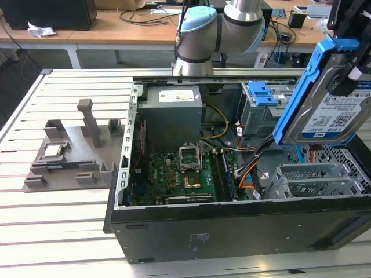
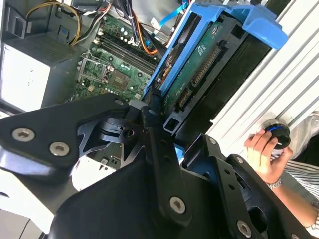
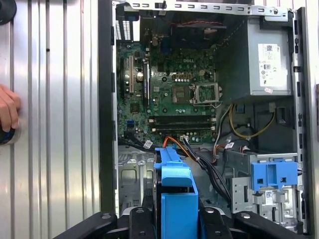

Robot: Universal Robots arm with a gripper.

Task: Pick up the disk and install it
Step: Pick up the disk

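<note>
We see one computer case (image 1: 232,231) lying on its side on the slatted table (image 1: 58,231), its open side facing up. Inside it we count one green motherboard (image 1: 174,179) on the floor of the case and one grey power supply (image 1: 172,116) against the far wall. One blue bracket (image 1: 261,92) sits on the bay next to the power supply, toward the exterior view's right. A bundle of orange, black and yellow cables (image 1: 246,174) runs across the middle, and one silver drive cage (image 1: 313,179) stands near the front wall at the exterior view's right.

The disk (image 1: 333,104) is outside the case, in the air above that drive cage and well clear of the case's rim. It hangs tilted, its labelled face toward the exterior camera and its blue carrier frame running along its edges. The gripper (image 1: 351,63) is clamped on it. In the second wrist view the black fingers (image 2: 153,127) grip the disk near one end, and in the first wrist view they flank the blue carrier on both sides.

Toward the exterior view's left, one grey fixture (image 1: 69,150) sits just beside the case's wall, and open slats run along the near side of both. The one robot arm (image 1: 220,29) rises behind the far wall of the case.

We count one person's hand (image 2: 264,149) on the table outside the case wall. It holds a round black-and-blue object (image 2: 276,134), apart from the disk.
</note>
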